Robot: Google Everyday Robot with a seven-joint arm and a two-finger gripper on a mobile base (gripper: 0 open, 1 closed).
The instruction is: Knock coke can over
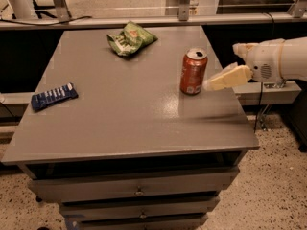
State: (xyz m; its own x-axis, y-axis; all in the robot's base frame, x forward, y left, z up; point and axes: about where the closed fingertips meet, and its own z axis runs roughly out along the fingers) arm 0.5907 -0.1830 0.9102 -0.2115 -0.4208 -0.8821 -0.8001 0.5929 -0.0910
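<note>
The coke can (193, 72), orange-red with a silver top and a pale patch near its base, stands upright on the right side of the grey table (129, 114). My gripper (211, 84) comes in from the right on a white arm, its cream fingers reaching left at the level of the can's lower half. The tip is at the can's right side, touching it or nearly so.
A green snack bag (130, 38) lies at the back middle of the table. A flat dark-blue packet (53, 96) lies near the left edge. Drawers sit under the tabletop. A rail with metal posts runs behind the table. Speckled floor lies to the right.
</note>
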